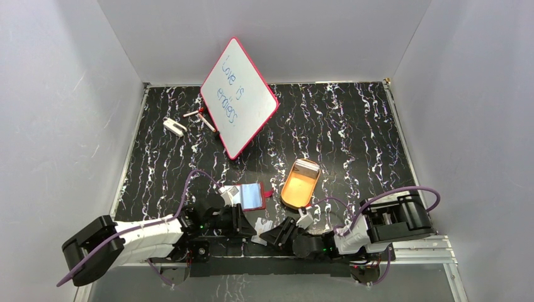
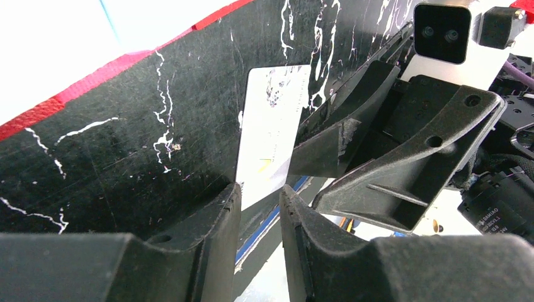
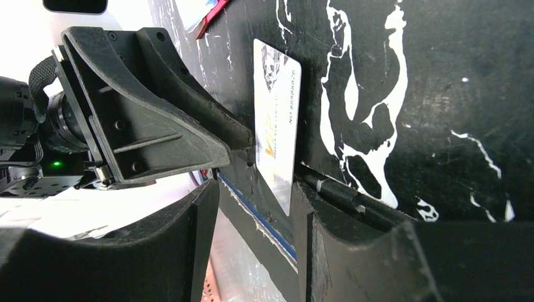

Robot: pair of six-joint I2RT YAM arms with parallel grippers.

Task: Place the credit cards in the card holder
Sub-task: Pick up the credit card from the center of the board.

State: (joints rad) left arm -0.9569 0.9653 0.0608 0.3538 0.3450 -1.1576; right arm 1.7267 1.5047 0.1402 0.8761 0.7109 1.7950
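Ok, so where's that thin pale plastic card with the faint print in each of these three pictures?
Top external: the thin pale plastic card is a small whitish sliver, low in the picture and just left of centre.
Left wrist: centre of the picture, its long side running top to bottom.
Right wrist: centre again, long side top to bottom.
Shared landmark: the black white-veined tabletop behind it in every view.

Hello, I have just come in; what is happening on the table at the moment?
Both arms are working on one credit card at the near edge of the table. The left gripper and the right gripper face each other there, with the pale card between them; the right one's jaws stand apart, and I cannot tell whether the left one is clamping it. The card holder lies open just beyond them, and this card is not yet in it.
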